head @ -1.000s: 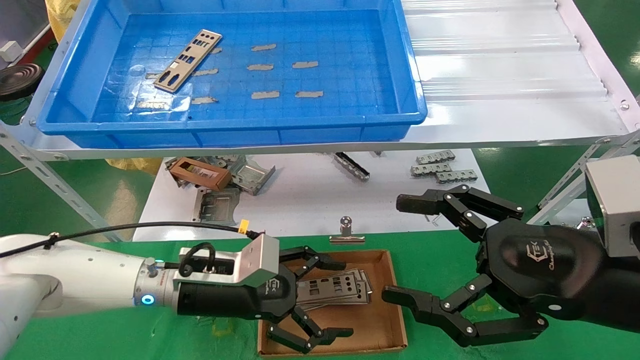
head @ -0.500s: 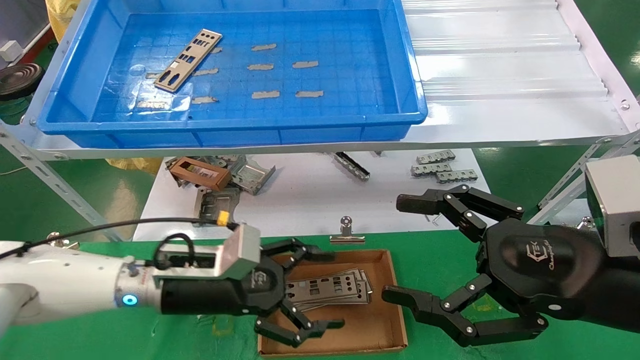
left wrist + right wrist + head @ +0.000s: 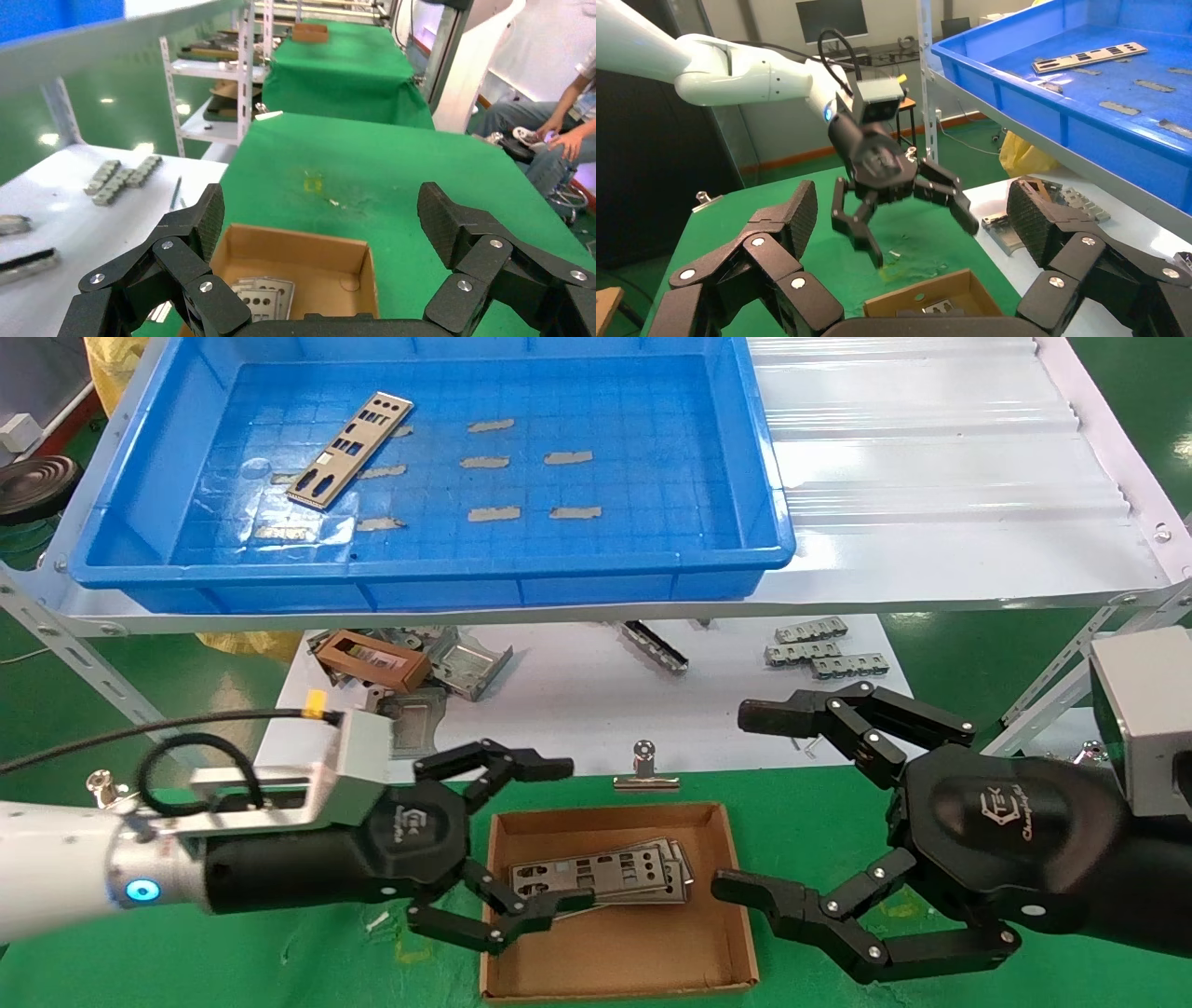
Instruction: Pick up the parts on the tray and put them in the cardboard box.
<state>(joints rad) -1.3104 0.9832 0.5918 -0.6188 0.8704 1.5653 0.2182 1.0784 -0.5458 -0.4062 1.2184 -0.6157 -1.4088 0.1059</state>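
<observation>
One part (image 3: 351, 450), a punched silver-grey plate, lies at the far left of the blue tray (image 3: 428, 565). It also shows in the right wrist view as the part (image 3: 1088, 57) in the tray (image 3: 1046, 112). More parts (image 3: 605, 876) lie stacked in the cardboard box (image 3: 652, 961) on the green table. My left gripper (image 3: 568, 834) hangs open and empty over the box's left edge. From its wrist I look down on the box (image 3: 309, 253) and the parts (image 3: 263, 295) between my spread left gripper (image 3: 325, 214). My right gripper (image 3: 745, 800) stands open and empty just right of the box.
Below the tray shelf, a white board holds folded metal frames (image 3: 438, 663), a brown frame piece (image 3: 372, 658) and small grey pieces (image 3: 824, 649). A binder clip (image 3: 644, 770) lies just behind the box. A white corrugated shelf top (image 3: 931, 477) extends right of the tray.
My left gripper has drawn back to the left and risen off the box, staying open. The plates stay in the box. The right arm has not moved.
</observation>
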